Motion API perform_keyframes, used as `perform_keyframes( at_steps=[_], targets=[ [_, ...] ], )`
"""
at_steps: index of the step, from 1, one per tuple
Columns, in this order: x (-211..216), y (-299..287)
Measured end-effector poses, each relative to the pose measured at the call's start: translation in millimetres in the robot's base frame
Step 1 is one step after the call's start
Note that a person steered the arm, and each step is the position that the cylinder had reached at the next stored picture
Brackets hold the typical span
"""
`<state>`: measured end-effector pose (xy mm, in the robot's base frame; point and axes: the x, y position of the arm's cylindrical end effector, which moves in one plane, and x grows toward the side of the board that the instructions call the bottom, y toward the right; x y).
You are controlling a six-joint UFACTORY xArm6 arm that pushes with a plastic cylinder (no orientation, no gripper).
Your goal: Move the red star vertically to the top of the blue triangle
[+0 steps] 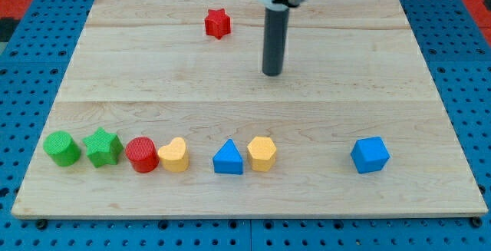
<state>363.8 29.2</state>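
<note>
The red star (218, 23) lies near the view's top, a little left of centre. The blue triangle (228, 158) sits in the row of blocks near the view's bottom, almost straight below the star. My tip (271, 73) rests on the board to the right of and below the red star, apart from it, and well above the blue triangle.
The bottom row, from left: green cylinder (61, 148), green star (103, 147), red cylinder (142, 155), yellow heart (174, 155), then the triangle, yellow hexagon (261, 153) and blue cube (370, 155). The wooden board (383, 67) lies on a blue pegboard.
</note>
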Motion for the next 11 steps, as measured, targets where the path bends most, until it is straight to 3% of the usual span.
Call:
perform_keyframes(
  at_steps=[2,3,6,7,11],
  targets=[
    [-112,-52],
    [-138,-85],
    [-89,-114],
    [-52,-122],
    [40,-95]
  ],
)
